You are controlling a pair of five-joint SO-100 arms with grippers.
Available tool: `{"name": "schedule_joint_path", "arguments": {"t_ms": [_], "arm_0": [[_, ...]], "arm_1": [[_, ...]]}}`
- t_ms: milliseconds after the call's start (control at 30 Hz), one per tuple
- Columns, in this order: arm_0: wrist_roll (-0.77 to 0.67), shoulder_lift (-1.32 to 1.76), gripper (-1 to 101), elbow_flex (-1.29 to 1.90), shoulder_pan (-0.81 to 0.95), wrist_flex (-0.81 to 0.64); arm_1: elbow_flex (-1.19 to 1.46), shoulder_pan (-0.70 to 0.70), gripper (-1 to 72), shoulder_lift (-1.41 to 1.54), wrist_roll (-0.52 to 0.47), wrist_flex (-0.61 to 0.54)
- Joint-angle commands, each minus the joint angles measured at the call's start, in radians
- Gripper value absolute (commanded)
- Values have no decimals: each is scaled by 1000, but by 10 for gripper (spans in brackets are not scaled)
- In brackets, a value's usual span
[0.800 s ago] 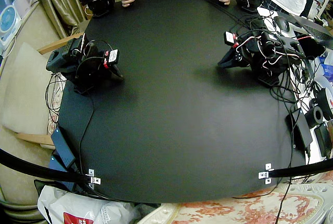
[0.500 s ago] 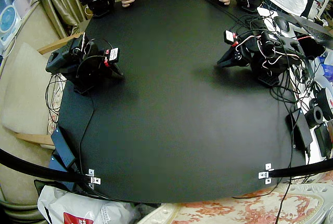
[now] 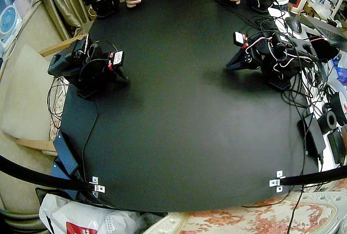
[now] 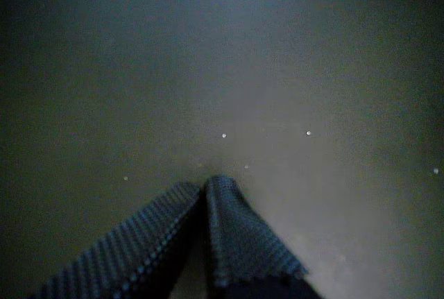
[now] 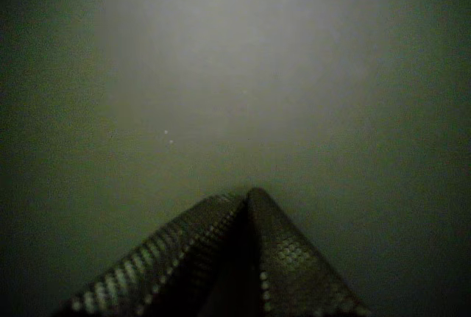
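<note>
Fixed view shows left tool [image 3: 230, 67] and right tool [image 3: 124, 76] both pinched together and empty, tips down at the black counter [image 3: 184, 131], which looks flat, stiff, matte, probably graspable only at its edges.

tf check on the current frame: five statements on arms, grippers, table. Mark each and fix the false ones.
1. The left gripper holds a small cube. False: it holds nothing.
2. Both arms sit folded low on the black round table. True.
3. The right gripper is wide open. False: it is shut; both wrist views show the textured fingers pressed together.
4. The two grippers touch each other. False: they are well apart, at opposite sides of the table.
5. Each wrist view shows only dark tabletop ahead of the jaws. True.
</note>
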Motion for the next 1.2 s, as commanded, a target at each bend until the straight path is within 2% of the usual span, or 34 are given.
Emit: {"name": "schedule_joint_path", "arguments": {"t_ms": [0,333,433,567,633,700,733,767,800,867,900,967,1000,1033,1067,1100,1133,1167], "arm_0": [[-9,21,0,2,5,-5],[-14,21,0,-94,29,-17],[9,21,0,-264,29,-109],[29,15,0,-604,18,-140],[6,-225,34,-931,31,-3],[15,-459,164,-1207,55,118],[3,-460,164,-1198,61,100],[-8,-403,49,-1097,58,-20],[-8,-359,0,-1025,69,-118],[-23,-344,0,-1031,81,-256],[-12,-391,56,-1150,81,-233],[11,-480,170,-1333,97,-74],[48,-492,280,-1365,109,-8],[69,-463,313,-1333,107,9],[104,-422,185,-1275,101,-18],[186,-319,0,-1108,123,-133],[201,-275,0,-1031,121,-210],[204,-201,0,-927,91,-351]], "arm_1": [[-11,-15,-3,14,-15,3],[-11,-31,-3,14,-34,3],[-11,-46,-3,14,-49,3],[-11,-66,-3,14,-67,5],[-11,-72,-3,14,-77,5],[-11,-80,-3,14,-86,5],[-11,-83,-3,14,-89,6],[-11,-87,-3,14,-92,6],[-11,-89,-3,14,-94,6],[-11,-89,-3,14,-94,6],[-11,-89,-3,14,-94,6],[-11,-89,-3,14,-94,6],[-11,-89,-3,14,-94,6],[-11,-89,-3,14,-94,6],[-11,-91,-3,14,-95,6],[-11,-92,-3,14,-98,6],[-11,-97,-3,14,-100,8],[-11,-97,-3,14,-100,8]]}}
